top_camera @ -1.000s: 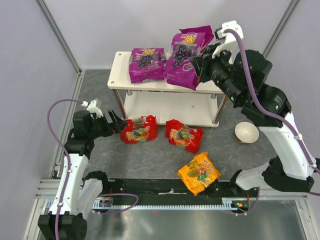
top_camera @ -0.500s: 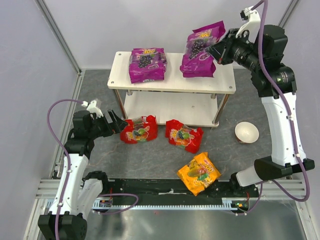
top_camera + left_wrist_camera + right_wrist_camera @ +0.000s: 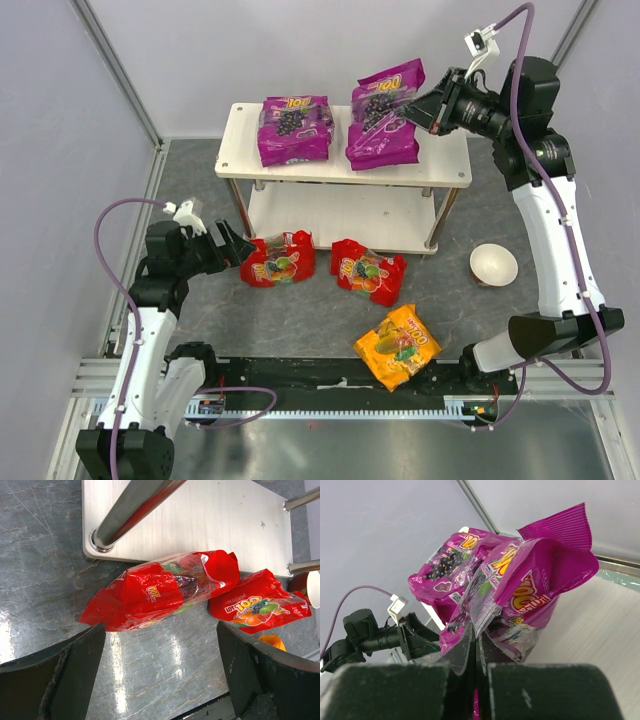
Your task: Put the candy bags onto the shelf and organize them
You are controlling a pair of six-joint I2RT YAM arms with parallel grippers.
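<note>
The right fingers [image 3: 461,652] clamp shut on a purple candy bag [image 3: 383,118], held tilted over the right half of the shelf [image 3: 445,172] top — a second purple bag [image 3: 293,128] lies flat beside it. The left fingers [image 3: 75,660] stand spread apart near a red bag [image 3: 155,592] on the desk [image 3: 40,555].

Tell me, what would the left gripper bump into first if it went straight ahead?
Most likely the nearer red bag lying on the floor. The open left gripper points right at it, with nothing in between. The shelf stands just behind the bag.
</note>
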